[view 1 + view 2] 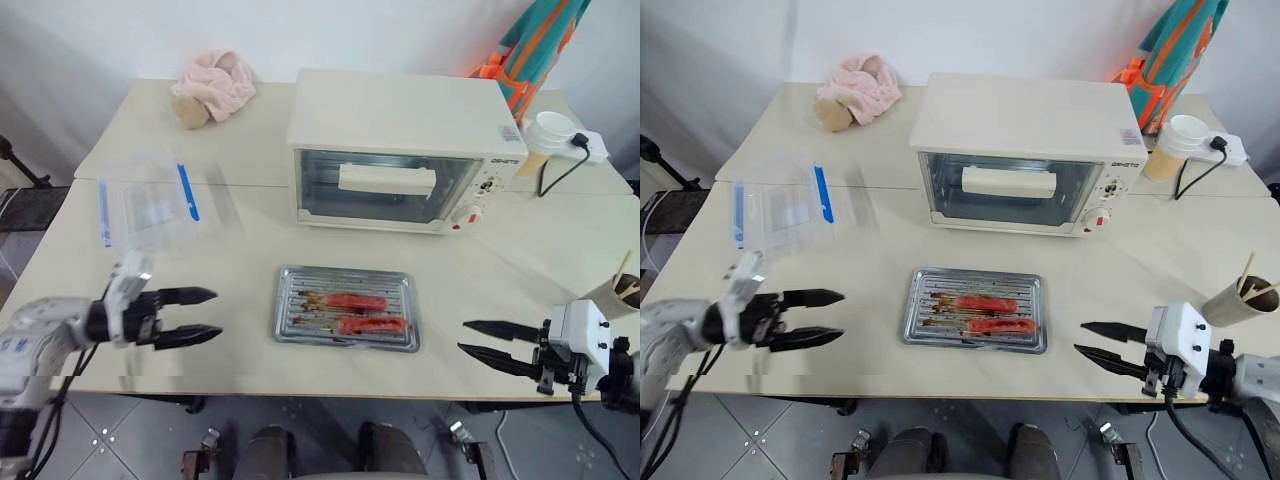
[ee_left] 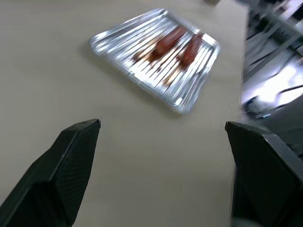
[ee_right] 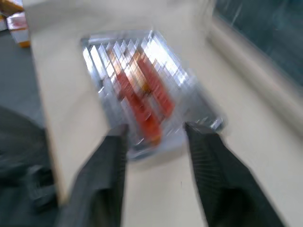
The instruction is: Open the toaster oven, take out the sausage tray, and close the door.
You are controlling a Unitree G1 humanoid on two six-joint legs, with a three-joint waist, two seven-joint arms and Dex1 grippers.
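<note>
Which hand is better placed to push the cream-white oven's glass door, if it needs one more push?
Probably the right hand: the cream-white toaster oven stands right of centre, so its glass door looks nearer to it than to the left hand.

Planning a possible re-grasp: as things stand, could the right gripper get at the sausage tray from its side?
Probably yes. The right gripper hangs open just off the sausage tray, pointing toward it, with only bare table between them.
</note>
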